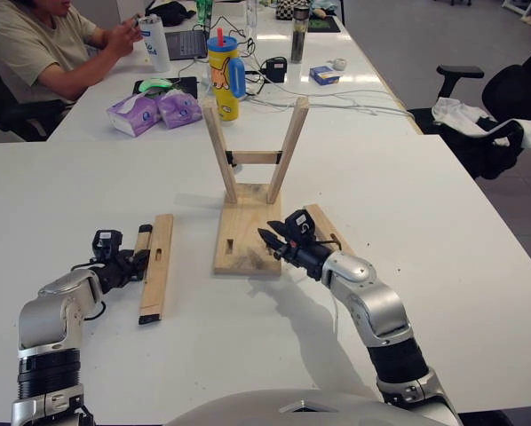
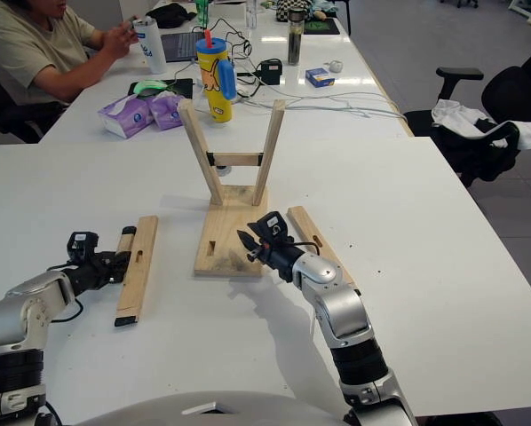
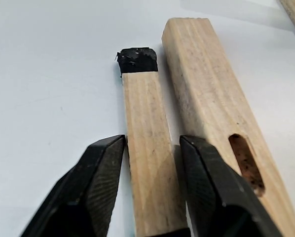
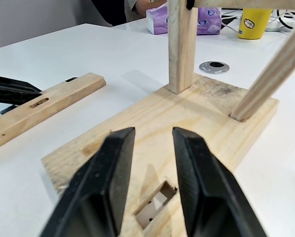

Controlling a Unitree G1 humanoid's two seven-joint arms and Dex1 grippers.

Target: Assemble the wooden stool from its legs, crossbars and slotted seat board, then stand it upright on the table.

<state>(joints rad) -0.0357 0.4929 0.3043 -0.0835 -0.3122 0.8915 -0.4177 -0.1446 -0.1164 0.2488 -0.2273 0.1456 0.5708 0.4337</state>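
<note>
On table [image 1: 443, 231], seat board [image 1: 239, 240] laid flat; two legs [image 1: 288, 146] joined by crossbar [image 1: 255, 157] stood upright at far end. loose leg [image 1: 157, 266] laid left of board. right gripper [image 4: 153, 131] held part-open, empty, over near slot. left gripper [image 3: 152, 143] spread astride black-tipped bar [image 3: 147, 197], not clamped.

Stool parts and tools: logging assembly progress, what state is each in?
Pale wooden slotted seat board: flat, near slots empty.
Two upright wooden legs: seated in board.
Loose slotted wooden leg: lying flat.
Thin black-tipped wooden bar: flat, ungripped.
Left tool: open around bar.
Right tool: open.
</note>
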